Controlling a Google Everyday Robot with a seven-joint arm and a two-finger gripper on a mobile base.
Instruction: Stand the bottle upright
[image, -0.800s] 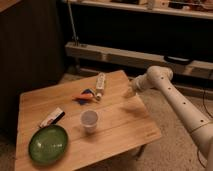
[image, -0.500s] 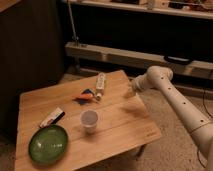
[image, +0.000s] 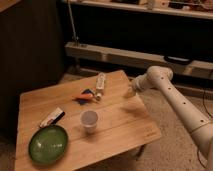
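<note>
jaws: spread, gripping nothing | gripper (image: 131, 91): above the table's (image: 120, 127) far right edge, same place as earlier | bottle (image: 100, 85): lying flat near the far edge, left of gripper, apart, unmoved

- The bottle (image: 100, 86): slim, whitish, on its side, pointing roughly 12 to 6 o'clock.
- Lies near the 12 o'clock edge of the surface (image: 120, 125); the tool (image: 131, 91) hangs apart at its 3 o'clock.

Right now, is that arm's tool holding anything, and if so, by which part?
Nothing is held. The tool hangs empty over the far right edge of the table, apart from the bottle lying on its side.
</note>
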